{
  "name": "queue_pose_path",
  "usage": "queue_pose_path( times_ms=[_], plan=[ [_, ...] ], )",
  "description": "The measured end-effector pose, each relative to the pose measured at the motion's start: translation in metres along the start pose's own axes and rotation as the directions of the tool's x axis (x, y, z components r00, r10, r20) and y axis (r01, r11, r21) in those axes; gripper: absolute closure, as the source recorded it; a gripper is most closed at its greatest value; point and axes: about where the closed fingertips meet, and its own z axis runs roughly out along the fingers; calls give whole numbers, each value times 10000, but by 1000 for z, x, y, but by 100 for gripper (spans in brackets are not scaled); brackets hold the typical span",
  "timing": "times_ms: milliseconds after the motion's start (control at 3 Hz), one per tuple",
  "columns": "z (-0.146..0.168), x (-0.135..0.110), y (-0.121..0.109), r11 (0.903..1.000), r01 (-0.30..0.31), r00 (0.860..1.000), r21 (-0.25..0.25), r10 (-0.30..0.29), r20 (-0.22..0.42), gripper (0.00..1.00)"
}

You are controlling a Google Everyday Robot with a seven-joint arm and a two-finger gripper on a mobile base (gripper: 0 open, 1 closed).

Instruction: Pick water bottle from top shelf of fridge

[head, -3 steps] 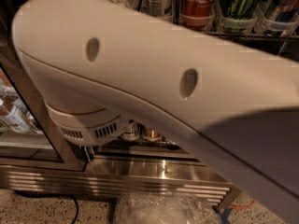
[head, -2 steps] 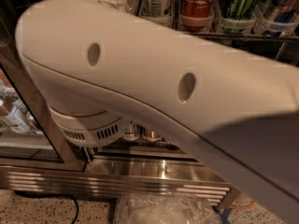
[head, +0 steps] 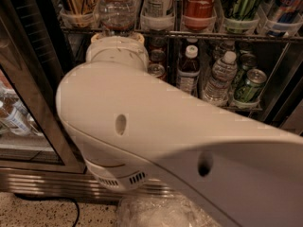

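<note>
The water bottle (head: 116,9), clear and ribbed with a white cap, stands on the top shelf (head: 213,34) of the fridge (head: 28,84), at the upper left of the view. My white arm (head: 156,136) fills the middle of the view. Its round wrist joint (head: 118,51) rises to just below the water bottle. My gripper is mostly hidden beyond that joint, and only its tan finger tips show.
On the top shelf stand a Coca-Cola can (head: 199,4) and green cans (head: 241,4). The rack below holds a brown drink bottle (head: 189,67), another clear bottle (head: 218,77) and a green can (head: 251,85). A steel louvred base (head: 42,183) and crumpled plastic (head: 156,212) lie below.
The arm now sits lower in the view, so the fridge racks and the water bottle show above it. The wrist joint now points up at the top shelf.
</note>
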Motion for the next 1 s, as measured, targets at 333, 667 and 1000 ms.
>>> queue_pose_path(
  times_ms=[333, 667, 1000],
  plan=[
    [0, 0, 0, 10000, 0, 10000, 0, 0, 0, 100],
    [0, 29, -4, 9977, -488, 9984, 474, 500, -262, 100],
    [-4, 80, -14, 9799, -1412, 9855, 1406, 1527, -746, 100]
  ],
)
